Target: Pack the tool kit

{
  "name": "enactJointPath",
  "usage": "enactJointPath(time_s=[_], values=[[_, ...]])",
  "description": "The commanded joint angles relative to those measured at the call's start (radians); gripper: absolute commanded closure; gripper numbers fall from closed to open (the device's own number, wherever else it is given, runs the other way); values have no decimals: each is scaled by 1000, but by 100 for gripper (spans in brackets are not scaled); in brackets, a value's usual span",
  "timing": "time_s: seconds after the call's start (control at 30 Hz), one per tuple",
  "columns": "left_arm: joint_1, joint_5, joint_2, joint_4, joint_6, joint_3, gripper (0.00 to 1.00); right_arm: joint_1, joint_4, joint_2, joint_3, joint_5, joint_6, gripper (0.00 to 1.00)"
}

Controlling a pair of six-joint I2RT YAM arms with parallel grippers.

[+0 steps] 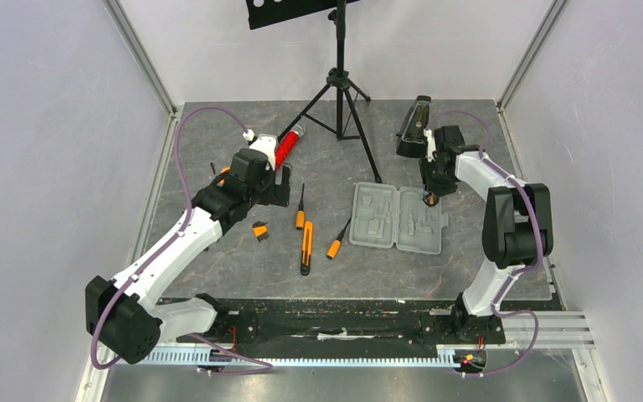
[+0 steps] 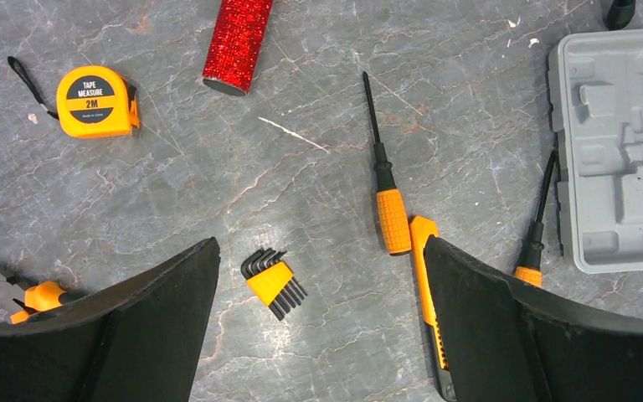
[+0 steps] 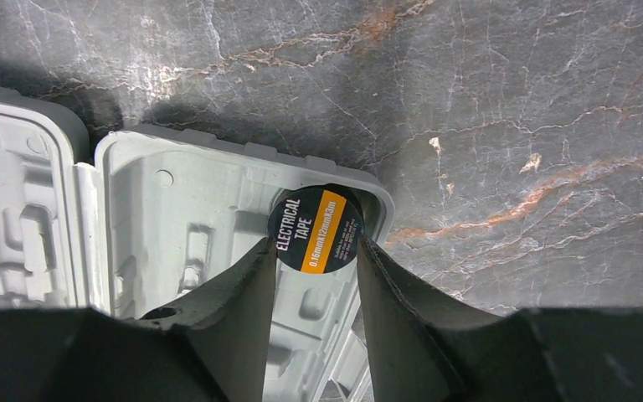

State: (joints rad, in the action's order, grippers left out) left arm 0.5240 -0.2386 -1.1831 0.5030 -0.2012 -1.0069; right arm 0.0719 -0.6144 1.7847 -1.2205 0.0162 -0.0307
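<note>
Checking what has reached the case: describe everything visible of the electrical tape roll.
The electrical tape roll is a round disc, its black face label crossed by an orange stripe and printed ELECTRICAL TAPE. It sits face up at the far right corner of the open grey case, between the right hand's fingers, which touch both sides; gripped or just resting, I cannot tell.

One case (image 1: 398, 219) lies on the table. The loose tools are two screwdrivers (image 2: 392, 219), one knife (image 2: 419, 268), one pliers (image 2: 38, 295), one tape measure (image 2: 96, 102), one hex-key set (image 2: 272, 283) and one electrical tape (image 3: 315, 229). There is also one red cylinder (image 2: 236, 42), one metronome (image 1: 413, 126) and one stand (image 1: 341, 84).
</note>
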Motion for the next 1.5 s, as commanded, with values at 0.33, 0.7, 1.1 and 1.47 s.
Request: enactJointPath(time_s=[0.33,0.7,1.1,1.47], values=[[1,-28,8,-18,42,-12,3,-3,4,36,18,24,-3,57],[-1,-31,21,-18,46,-10,3,-4,10,43,124,44,26,61],[-2,-36,48,-18,51,4,3,-49,146,2,316,-13,105,61],[-3,-30,50,-18,46,5,3,-49,71,-101,26,-89,83,52]])
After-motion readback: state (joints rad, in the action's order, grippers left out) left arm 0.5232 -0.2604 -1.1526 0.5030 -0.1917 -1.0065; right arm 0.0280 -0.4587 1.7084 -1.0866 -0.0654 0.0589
